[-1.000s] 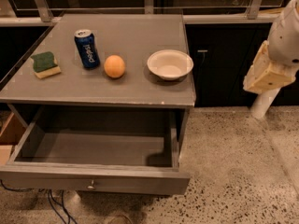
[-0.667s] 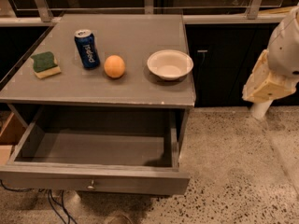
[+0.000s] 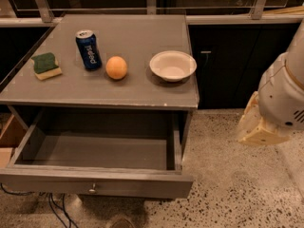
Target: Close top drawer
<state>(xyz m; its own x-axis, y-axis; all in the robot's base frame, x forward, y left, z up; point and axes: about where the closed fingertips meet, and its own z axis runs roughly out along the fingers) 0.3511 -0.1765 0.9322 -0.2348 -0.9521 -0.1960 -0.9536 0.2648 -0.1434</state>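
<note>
Jaws hang well right of the open top drawer (image 3: 95,183), touching nothing

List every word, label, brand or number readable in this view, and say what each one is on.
"pepsi": white letters running lengthwise down the blue can on the cabinet top; blurred, so this is a likely reading, not a certain one.
Nothing else carries text: none shows on the sponge, orange, bowl, open top drawer or the gripper, which hangs right of the cabinet.
</note>
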